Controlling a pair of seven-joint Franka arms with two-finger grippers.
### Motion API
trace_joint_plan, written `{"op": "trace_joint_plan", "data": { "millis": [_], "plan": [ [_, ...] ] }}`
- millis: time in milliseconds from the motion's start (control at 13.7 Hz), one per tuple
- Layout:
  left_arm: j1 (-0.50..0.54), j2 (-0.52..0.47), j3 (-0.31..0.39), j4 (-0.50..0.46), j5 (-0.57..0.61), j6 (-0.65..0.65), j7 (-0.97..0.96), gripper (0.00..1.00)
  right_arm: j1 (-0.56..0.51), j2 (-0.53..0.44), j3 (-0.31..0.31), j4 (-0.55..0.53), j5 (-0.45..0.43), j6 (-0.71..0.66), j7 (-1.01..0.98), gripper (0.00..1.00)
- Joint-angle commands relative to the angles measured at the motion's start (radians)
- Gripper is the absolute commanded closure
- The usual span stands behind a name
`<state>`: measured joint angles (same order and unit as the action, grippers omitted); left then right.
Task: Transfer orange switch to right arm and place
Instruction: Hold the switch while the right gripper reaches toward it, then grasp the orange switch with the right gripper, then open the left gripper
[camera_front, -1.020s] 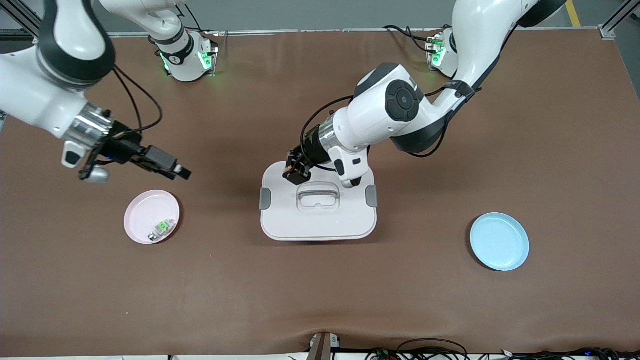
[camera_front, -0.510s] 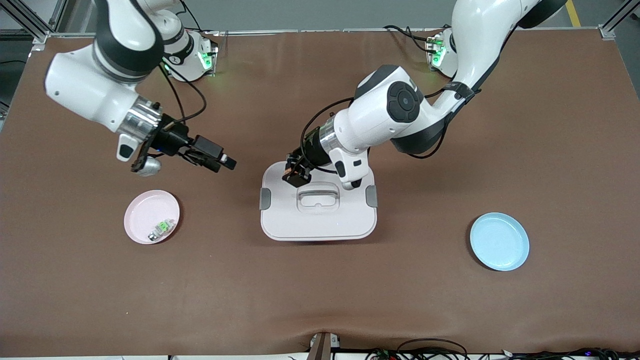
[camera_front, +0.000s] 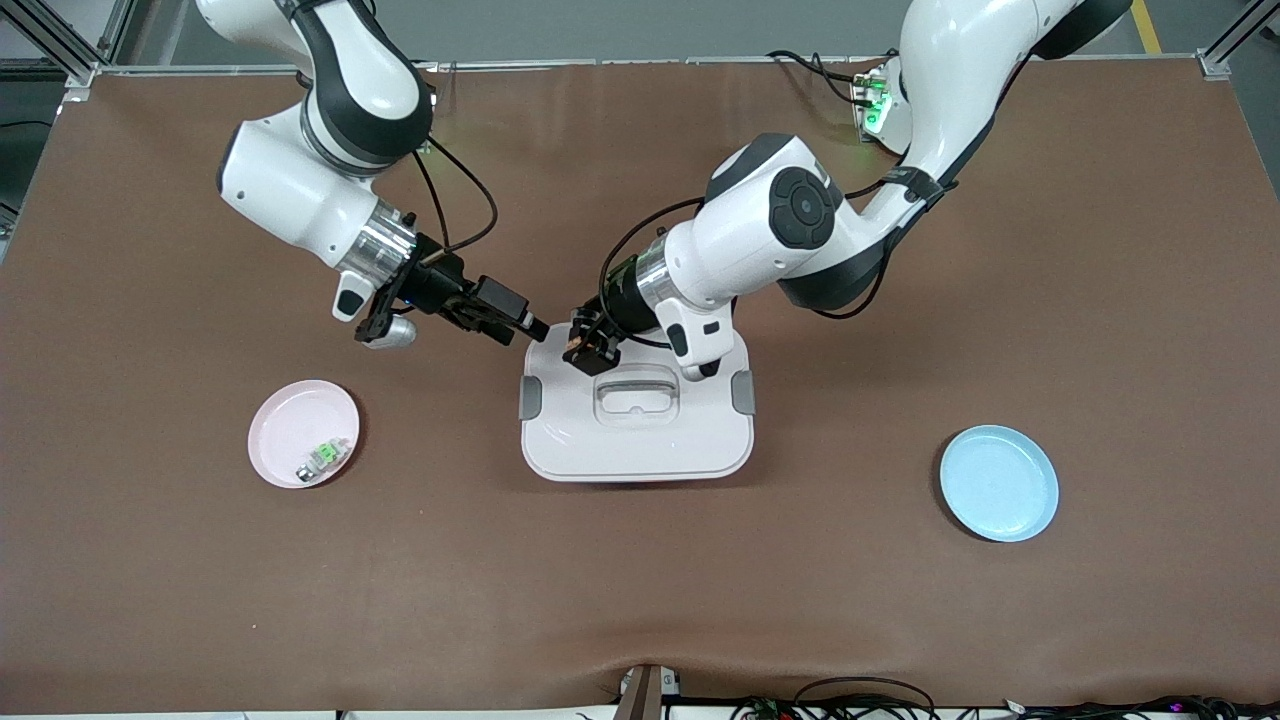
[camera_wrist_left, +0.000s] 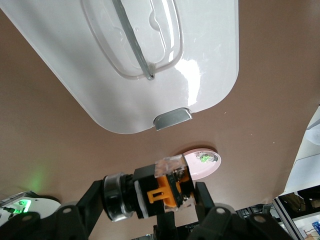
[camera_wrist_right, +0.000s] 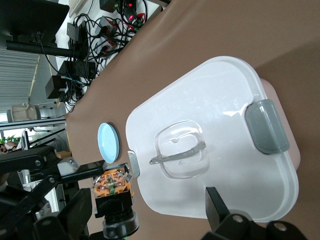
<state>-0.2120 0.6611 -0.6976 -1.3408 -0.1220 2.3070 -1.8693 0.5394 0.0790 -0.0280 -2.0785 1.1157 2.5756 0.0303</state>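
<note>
The orange switch (camera_front: 574, 350), a small black block with orange parts and a clear cap, hangs over the corner of the white lidded box (camera_front: 636, 440). My left gripper (camera_front: 590, 345) is shut on it. The left wrist view shows the switch (camera_wrist_left: 162, 187) clamped between the fingers of the left gripper (camera_wrist_left: 150, 196). My right gripper (camera_front: 537, 326) stands open just beside it, reaching in from the right arm's end. In the right wrist view the switch (camera_wrist_right: 114, 192) sits between the spread fingers of the right gripper (camera_wrist_right: 147, 210), close to one finger and not touching either.
A pink plate (camera_front: 285, 420) toward the right arm's end holds a green-and-clear small part (camera_front: 322, 458). A blue plate (camera_front: 1000, 483) lies toward the left arm's end. The box lid (camera_wrist_right: 225, 100) has grey side clips and a handle in its middle.
My right arm has swung in from its end of the table to the box corner, bringing its open gripper up to the switch. The left gripper has barely moved and still holds the switch.
</note>
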Motion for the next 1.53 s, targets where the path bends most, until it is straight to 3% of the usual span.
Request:
{"op": "trace_joint_plan", "data": {
  "millis": [0, 437, 729, 802, 1458],
  "plan": [
    [-0.018, 0.008, 0.013, 0.02, -0.008, 0.008, -0.014, 1.0, 0.03, 0.014, -0.01, 0.025, 0.03, 0.005, -0.001, 0.0],
    [-0.018, 0.011, 0.013, 0.02, -0.008, 0.008, -0.014, 1.0, 0.085, 0.089, -0.016, 0.124, -0.02, 0.0, 0.092, 0.0],
    [-0.02, 0.012, 0.013, 0.02, -0.008, 0.008, -0.014, 1.0, 0.082, 0.159, -0.015, 0.247, -0.424, -0.082, 0.357, 0.0],
    [-0.02, 0.012, 0.013, 0.02, -0.007, 0.008, -0.014, 1.0, 0.074, 0.169, -0.015, 0.282, -0.466, -0.136, 0.393, 0.0],
    [-0.02, 0.011, 0.013, 0.02, -0.008, 0.008, -0.014, 1.0, 0.068, 0.186, -0.016, 0.304, -0.473, -0.155, 0.392, 0.0]
  ]
}}
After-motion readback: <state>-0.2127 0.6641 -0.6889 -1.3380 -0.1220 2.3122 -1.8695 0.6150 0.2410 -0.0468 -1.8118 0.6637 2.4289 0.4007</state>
